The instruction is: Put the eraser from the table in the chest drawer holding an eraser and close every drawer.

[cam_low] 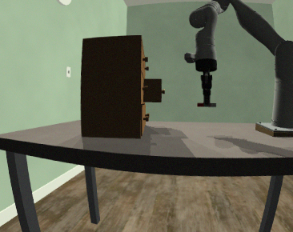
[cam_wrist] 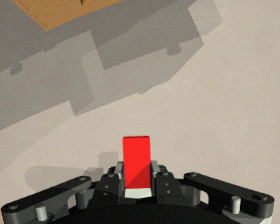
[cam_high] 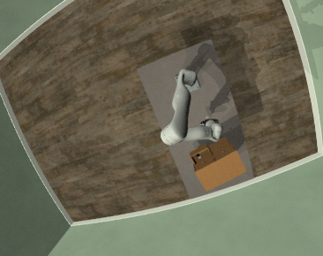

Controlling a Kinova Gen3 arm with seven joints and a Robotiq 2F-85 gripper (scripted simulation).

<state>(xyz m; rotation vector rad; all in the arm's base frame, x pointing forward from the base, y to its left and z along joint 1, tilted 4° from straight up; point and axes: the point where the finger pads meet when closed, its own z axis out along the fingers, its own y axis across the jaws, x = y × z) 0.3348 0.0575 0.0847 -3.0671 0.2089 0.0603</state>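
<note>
The eraser (cam_wrist: 136, 159) (cam_low: 200, 105), red with a white end, is held between the fingertips of my gripper (cam_wrist: 137, 171) (cam_low: 207, 103), which is shut on it. Gripper and eraser hang above the table, in front of the chest (cam_low: 111, 88) (cam_high: 221, 170). The chest stands upright. One middle-level drawer (cam_low: 153, 90) sticks out of its front; the other drawers look pushed in. In the top view a small pale thing (cam_high: 199, 156) shows inside the open drawer; its kind is too small to tell. The eraser is below the level of the open drawer in the exterior view.
The table (cam_low: 232, 144) (cam_high: 156, 84) carries the chest at one end and the arm's base (cam_low: 278, 129) at the other. Knobs stick out of the chest's front above and below the open drawer. A wooden part of the chest (cam_wrist: 61, 15) shows at the wrist view's upper left.
</note>
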